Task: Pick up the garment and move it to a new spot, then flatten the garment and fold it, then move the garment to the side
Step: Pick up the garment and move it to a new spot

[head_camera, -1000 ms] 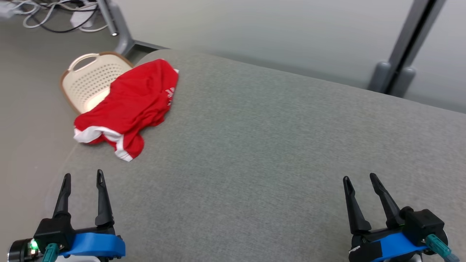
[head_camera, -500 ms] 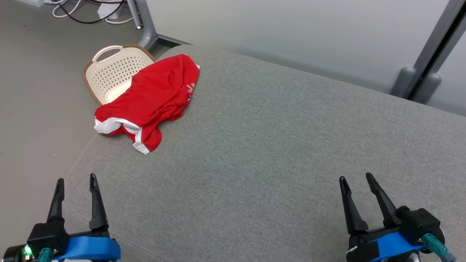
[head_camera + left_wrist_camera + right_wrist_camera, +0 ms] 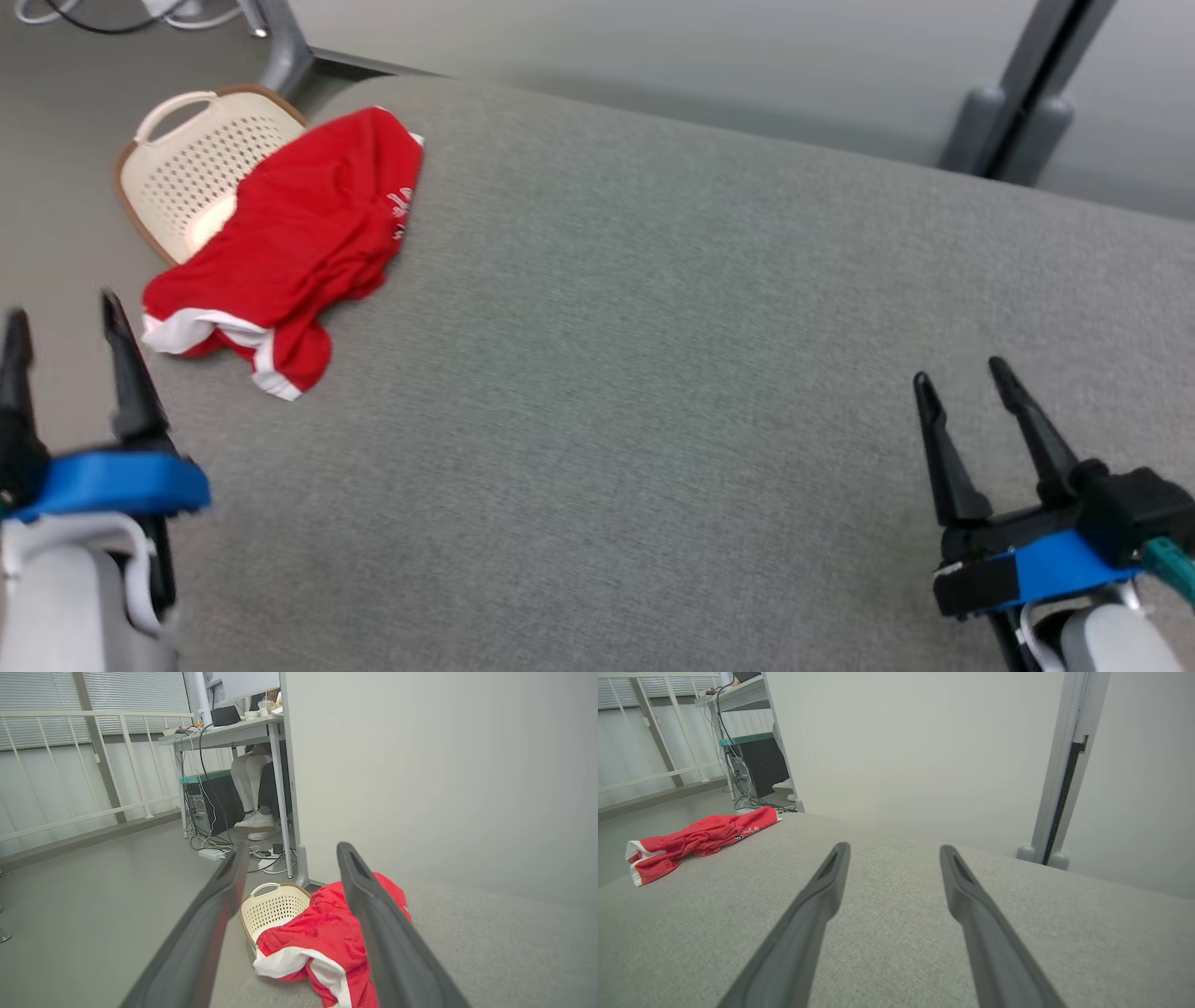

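Left gripper (image 3: 63,317) hangs at the left edge of the grey fabric-covered table (image 3: 653,373), its two dark fingers spread apart with nothing between them. It is near the white-trimmed end of the garment (image 3: 289,243) but not touching it. In the left wrist view this gripper (image 3: 293,849) points toward the garment (image 3: 322,933), which shows between and behind its fingers.

The garment is red with white bands, crumpled in a heap at the table's far left corner. Part of it spills past the table edge above a cream perforated basket (image 3: 177,177) standing on the floor beside the table. Whether cloth and basket touch cannot be told.

The right gripper (image 3: 960,373) is over the right part of the table, fingers also parted and empty, well apart from the garment. In the right wrist view it (image 3: 892,849) points across bare grey fabric, with the garment (image 3: 696,837) far off to the left.

A person's white shoes (image 3: 254,821) show under a desk (image 3: 233,730) beyond the basket (image 3: 273,907).
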Available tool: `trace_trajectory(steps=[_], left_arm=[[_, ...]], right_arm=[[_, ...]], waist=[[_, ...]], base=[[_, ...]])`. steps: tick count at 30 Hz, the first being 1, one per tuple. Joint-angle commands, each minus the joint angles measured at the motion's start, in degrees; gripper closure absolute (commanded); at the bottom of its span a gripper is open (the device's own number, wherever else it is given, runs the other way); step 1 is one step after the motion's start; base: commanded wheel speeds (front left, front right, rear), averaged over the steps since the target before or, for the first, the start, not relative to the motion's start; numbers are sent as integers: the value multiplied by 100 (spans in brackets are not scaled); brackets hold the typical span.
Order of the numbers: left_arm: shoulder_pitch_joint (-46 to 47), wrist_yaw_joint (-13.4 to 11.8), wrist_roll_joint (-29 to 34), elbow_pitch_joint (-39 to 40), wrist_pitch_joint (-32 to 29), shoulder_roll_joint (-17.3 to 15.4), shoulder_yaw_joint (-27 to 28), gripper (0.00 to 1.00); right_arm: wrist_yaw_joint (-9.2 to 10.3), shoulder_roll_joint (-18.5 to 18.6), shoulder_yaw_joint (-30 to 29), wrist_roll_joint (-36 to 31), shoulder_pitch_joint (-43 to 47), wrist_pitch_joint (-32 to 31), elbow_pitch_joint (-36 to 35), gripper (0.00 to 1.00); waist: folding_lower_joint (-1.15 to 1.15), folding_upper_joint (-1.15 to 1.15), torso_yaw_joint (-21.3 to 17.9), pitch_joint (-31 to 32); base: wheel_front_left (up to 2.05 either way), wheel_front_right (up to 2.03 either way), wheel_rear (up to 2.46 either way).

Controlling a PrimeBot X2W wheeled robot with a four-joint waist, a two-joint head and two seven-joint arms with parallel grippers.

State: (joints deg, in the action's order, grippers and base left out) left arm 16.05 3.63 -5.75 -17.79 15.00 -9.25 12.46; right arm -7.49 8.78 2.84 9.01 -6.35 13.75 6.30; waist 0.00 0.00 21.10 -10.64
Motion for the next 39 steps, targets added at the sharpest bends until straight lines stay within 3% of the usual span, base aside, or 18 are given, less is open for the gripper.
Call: trace_trajectory(steps=[1,10,18,27,29,38,39], left_arm=[[268,20,-9,-93,26,-68,30,0],[2020,34,-183,-1041,21,-734,439,0],[3356,198,-293,-2660,-50,-1322,382,0],[4240,359,-418,-4527,-1527,-1609,0,0],[4320,363,-421,-4640,-1661,-1639,-45,0],[4553,385,-998,-5350,-3287,-1424,-362,0],[4543,385,-1050,-5357,-3396,-1444,-417,18]], right_arm=[[-1,85,-55,-50,-79,-24,-91,0],[-1,343,-439,-237,-17,-375,-1113,0],[-1,347,-610,-289,-34,-645,-2059,0],[-1,455,-796,-330,-68,-834,-2512,0],[-1,459,-809,-331,-73,-840,-2523,0],[-1,449,-748,-362,-129,-894,-2515,0],[-1,453,-729,-355,-153,-889,-2496,0]], waist=[[0,0,-291,-326],[0,0,-972,-1334],[0,0,-1256,-2102],[0,0,-1235,-2538],[0,0,-1222,-2556],[0,0,-1118,-2555],[0,0,-1125,-2545]], base=[[0,0,0],[0,0,0],[0,0,0],[0,0,0],[0,0,0],[0,0,0],[0,0,0]])
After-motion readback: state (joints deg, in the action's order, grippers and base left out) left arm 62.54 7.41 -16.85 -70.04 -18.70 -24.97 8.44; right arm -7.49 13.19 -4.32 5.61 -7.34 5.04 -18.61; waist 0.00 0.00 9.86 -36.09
